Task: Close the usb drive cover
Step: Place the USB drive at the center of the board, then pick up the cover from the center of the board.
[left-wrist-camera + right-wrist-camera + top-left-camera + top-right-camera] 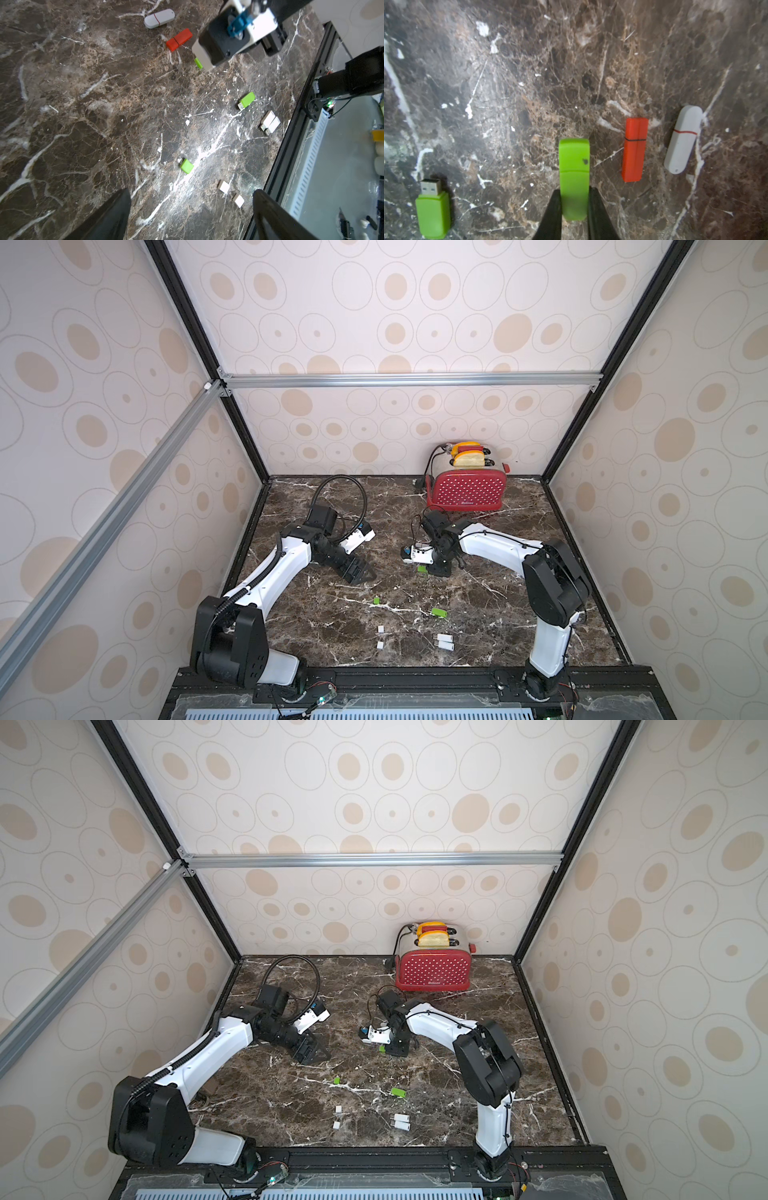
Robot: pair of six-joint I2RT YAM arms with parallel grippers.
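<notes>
Up front on the brown marble desk, two small white caps lie apart from two bare white usb sticks. Next come an uncapped lime-green usb drive and a loose green cap. The left fingers hang spread wide, empty. The right fingers pinch a capped green usb drive, beside a red capped stick. At the back stands a red dotted toaster.
</notes>
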